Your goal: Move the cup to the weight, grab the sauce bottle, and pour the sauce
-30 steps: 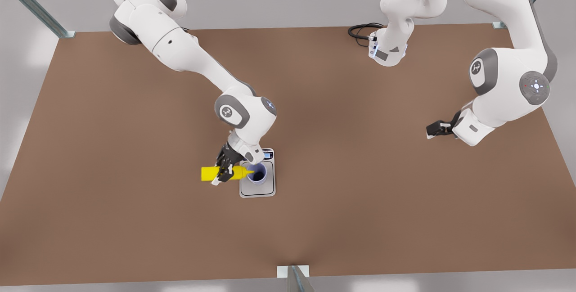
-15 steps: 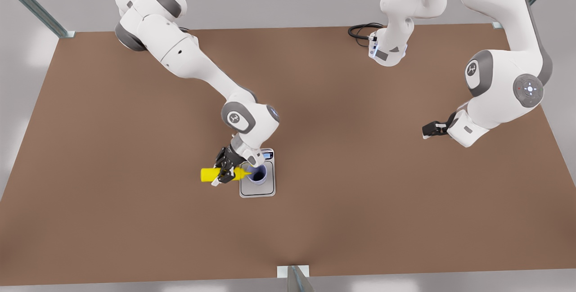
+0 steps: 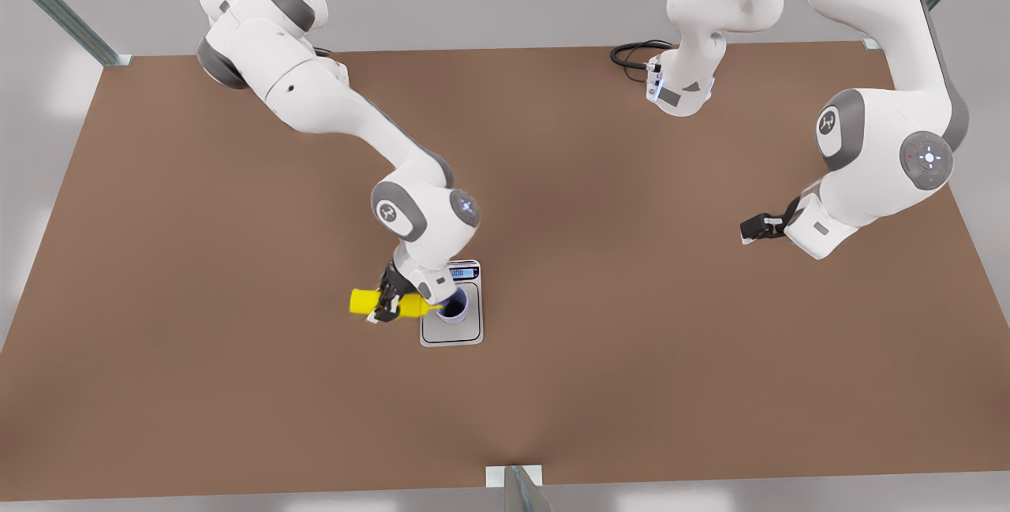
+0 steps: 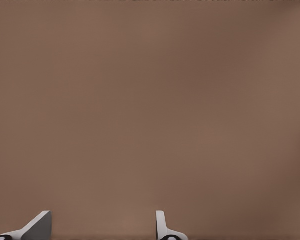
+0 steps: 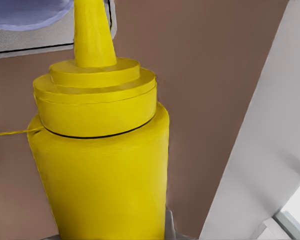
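The yellow sauce bottle (image 3: 361, 302) lies tilted on its side above the table, its nozzle reaching over the rim of the pale lavender cup (image 3: 455, 309). My right gripper (image 3: 387, 305) is shut on the bottle's body, at the front view's left of the cup. The cup stands on the steel plate of the silver weight (image 3: 451, 333). In the right wrist view the sauce bottle (image 5: 100, 165) looms close, with the cup (image 5: 30, 12) and the weight (image 5: 40, 42) past its nozzle. My left gripper (image 3: 750, 229) waits open far off at the front view's right, its fingers (image 4: 101, 219) over bare table.
The brown table (image 3: 237, 386) is bare around the weight. A black cable (image 3: 631, 54) coils by the arm base at the back. A metal post (image 3: 517, 488) rises at the middle of the front edge, and frame bars stand at the back corners.
The right arm's wrist has turned and drawn in a little, tipping the bottle slightly; its nozzle stays over the cup. The left arm shifted slightly toward the front view's left, then held still.
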`<control>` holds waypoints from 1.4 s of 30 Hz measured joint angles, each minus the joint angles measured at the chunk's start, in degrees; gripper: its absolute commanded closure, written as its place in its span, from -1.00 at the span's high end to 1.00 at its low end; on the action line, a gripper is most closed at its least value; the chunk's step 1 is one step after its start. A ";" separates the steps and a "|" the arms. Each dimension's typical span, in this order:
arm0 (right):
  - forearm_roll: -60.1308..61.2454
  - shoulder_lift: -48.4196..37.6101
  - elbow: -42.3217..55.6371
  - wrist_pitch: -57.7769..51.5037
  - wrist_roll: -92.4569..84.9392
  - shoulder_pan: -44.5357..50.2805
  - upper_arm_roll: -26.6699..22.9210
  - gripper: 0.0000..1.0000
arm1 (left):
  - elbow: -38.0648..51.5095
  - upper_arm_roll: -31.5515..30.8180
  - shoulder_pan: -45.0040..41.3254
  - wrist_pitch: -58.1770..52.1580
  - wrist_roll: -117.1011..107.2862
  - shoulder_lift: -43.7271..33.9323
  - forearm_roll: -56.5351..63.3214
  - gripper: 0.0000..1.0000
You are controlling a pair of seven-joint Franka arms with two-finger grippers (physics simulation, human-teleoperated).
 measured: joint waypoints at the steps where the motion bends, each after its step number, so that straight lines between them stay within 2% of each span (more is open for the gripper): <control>1: 4.29 0.02 0.59 0.51 -0.10 -1.11 -0.35 0.10 | 0.00 0.00 -0.04 -0.05 -0.01 0.00 0.00 1.00; 3: 12.41 -0.02 0.61 1.96 -2.25 -5.51 -0.28 0.10 | 0.00 0.00 -0.43 0.00 -0.36 0.08 0.00 1.00; 10: 34.94 -0.26 -0.33 13.52 -38.76 -20.50 -0.37 0.10 | 0.08 0.00 -0.45 0.26 -0.27 0.65 0.36 1.00; 14: 50.93 -0.14 -5.01 19.95 -53.80 -28.12 -0.38 0.10 | 0.47 0.02 -0.48 0.35 -1.23 1.12 0.54 1.00; 20: 79.38 -0.05 -11.13 17.20 -84.05 -38.74 -0.38 0.10 | 7.02 0.41 -0.43 -0.79 -3.19 1.49 0.95 1.00; 25: 86.01 5.80 -10.75 11.01 -94.07 -45.67 -0.32 0.10 | 9.75 0.10 -0.62 -0.79 -3.26 2.28 1.74 1.00; 42: 89.93 12.59 -8.63 13.12 -98.69 -45.54 -0.38 0.13 | 10.72 0.61 -0.37 -0.09 -3.07 2.80 3.57 1.00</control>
